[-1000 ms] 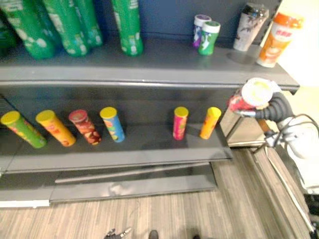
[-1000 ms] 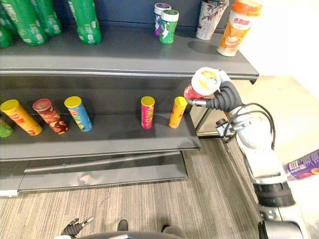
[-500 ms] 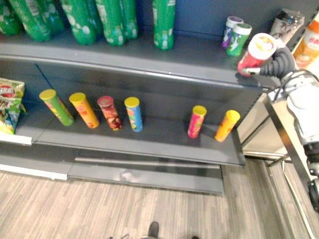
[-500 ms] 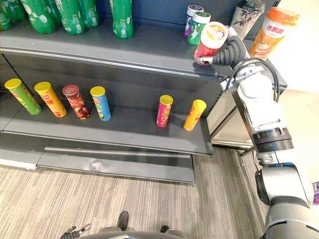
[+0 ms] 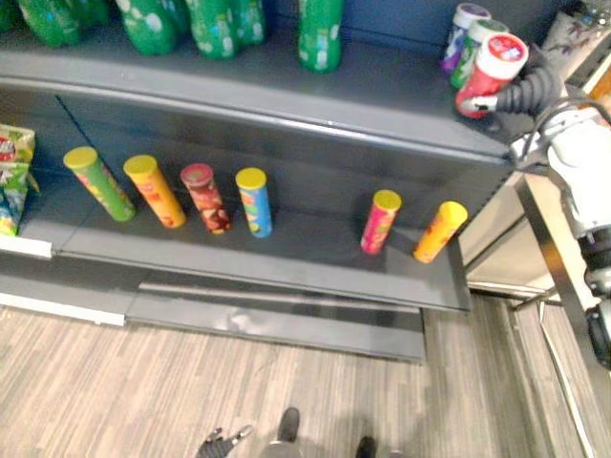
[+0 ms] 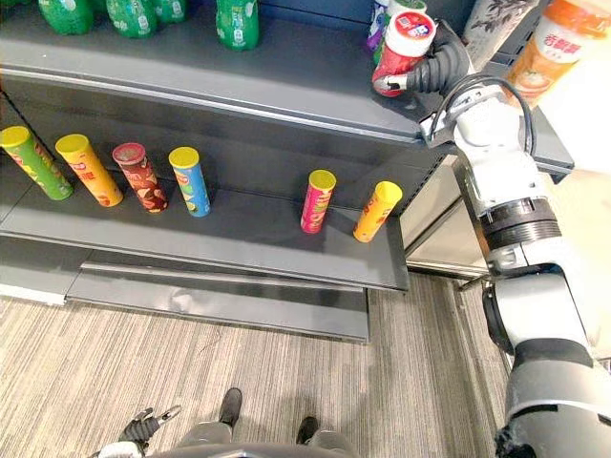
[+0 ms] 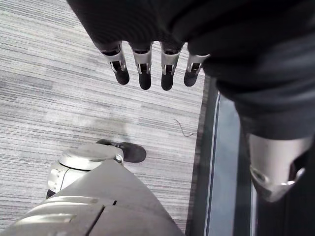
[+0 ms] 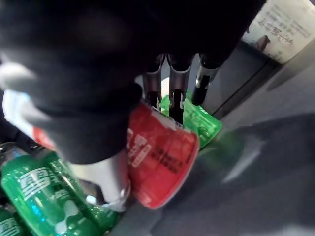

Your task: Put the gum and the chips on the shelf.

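Grasping a lidded red canister, the right hand holds it tilted at the top shelf's right end; left hand hangs relaxed.

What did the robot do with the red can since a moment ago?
The right robot hand lifted the red can from beside the shelf's end up over the top shelf, next to the small green can. It keeps gripping it. The tubes on the lower shelf stayed put.

six tubes leaned in one row: green tube, yellow tube, red tube and blue tube close together, pink tube and orange tube further right. green bottles stood above them. a snack bag was at the far left. the floor was grey and striped.
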Robot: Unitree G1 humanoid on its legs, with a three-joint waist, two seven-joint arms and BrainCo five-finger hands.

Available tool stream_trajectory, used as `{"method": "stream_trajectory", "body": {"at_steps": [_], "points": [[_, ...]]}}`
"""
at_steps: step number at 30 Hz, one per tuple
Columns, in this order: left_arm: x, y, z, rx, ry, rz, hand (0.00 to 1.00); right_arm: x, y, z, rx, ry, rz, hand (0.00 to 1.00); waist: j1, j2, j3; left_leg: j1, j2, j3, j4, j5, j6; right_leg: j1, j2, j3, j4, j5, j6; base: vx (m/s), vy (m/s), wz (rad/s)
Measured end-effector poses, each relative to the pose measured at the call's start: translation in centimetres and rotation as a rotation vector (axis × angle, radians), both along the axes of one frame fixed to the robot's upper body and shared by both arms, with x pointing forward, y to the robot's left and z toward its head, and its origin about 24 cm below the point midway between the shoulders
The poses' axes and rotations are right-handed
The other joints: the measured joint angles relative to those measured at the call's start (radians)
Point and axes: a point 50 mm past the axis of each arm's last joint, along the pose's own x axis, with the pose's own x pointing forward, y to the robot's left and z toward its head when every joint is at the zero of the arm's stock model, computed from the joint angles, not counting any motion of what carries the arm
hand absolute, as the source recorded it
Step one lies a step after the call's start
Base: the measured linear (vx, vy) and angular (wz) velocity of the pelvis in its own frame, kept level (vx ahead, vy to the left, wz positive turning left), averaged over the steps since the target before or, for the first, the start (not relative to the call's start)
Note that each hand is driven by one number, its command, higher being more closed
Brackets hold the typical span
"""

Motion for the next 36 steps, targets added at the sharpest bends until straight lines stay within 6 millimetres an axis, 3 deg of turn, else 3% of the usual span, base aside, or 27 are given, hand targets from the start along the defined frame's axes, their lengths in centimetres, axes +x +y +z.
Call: {"method": "stream_trajectory", "body": {"at_steps": [14, 29, 36], "points": [[0.8, 0.3, 0.2, 0.013, 0.001, -0.034, 0.0, 0.9, 0.4, 0.6, 0.041, 0.03, 0.009, 1.0, 0.004, -0.012, 0.027, -0.013, 0.023, 0.005, -0.001, 0.002, -0.009, -0.017, 0.021, 0.004, 0.005, 0.006, -0.011, 0.0, -0.007, -0.02], [0.1, 0.2, -0.1, 0.007, 0.032, -0.039, 0.0, 0.9, 2.5, -1.4, -0.032, 0.067, 0.098, 1.0, -0.004, -0.051, 0.03, 0.013, 0.033, 0.051, -0.001, -0.01, -0.014, -0.015, 0.029, 0.046, 0.017, 0.005, -0.014, 0.01, -0.006, -0.08], [0.1, 0.6, 0.0, 0.017, 0.036, -0.039, 0.0, 0.4, 2.5, -2.0, -0.088, 0.063, 0.114, 1.0, -0.013, -0.073, 0.023, 0.018, 0.032, 0.053, -0.001, -0.011, -0.013, -0.014, 0.029, 0.051, 0.017, 0.005, -0.015, 0.01, -0.003, -0.02]]}}
